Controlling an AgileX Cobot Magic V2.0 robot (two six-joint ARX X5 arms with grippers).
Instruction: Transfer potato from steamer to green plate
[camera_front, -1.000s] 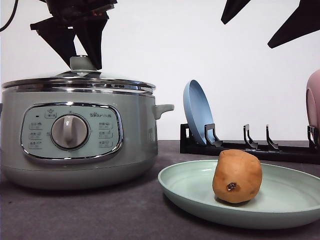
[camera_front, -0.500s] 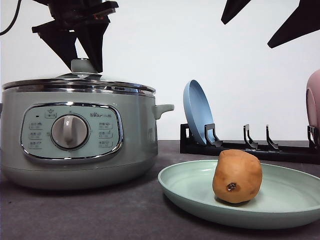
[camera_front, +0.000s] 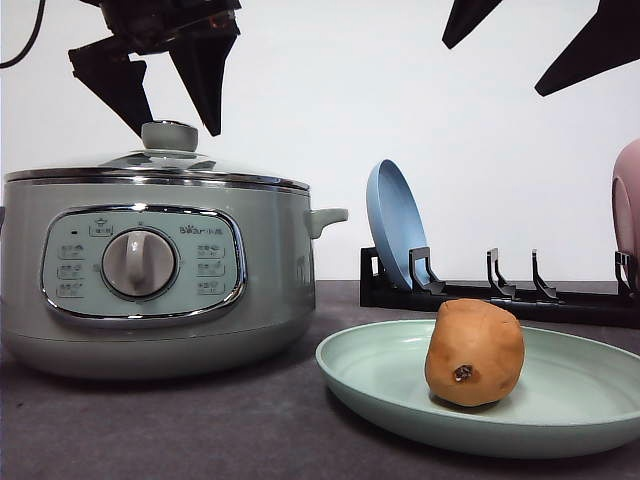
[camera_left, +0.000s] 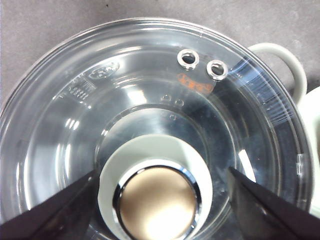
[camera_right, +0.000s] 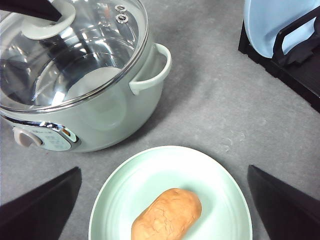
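Left gripper (camera_front: 170, 95): spread wide, still around lid knob (camera_front: 168, 135) | steamer (camera_front: 150, 270): lid seated | potato (camera_front: 474, 352): on green plate (camera_front: 560, 420), lower right | right gripper (camera_right: 160, 200): wide | task apparently complete.

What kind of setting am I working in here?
Likely a staged kitchen test bench: an electric steamer, a dish rack with a blue plate, a grey tabletop and a bare white backdrop.

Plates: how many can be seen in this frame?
3. The green plate lies on the table holding the potato; a blue plate stands in the rack; a pink plate is cut off at the right edge.
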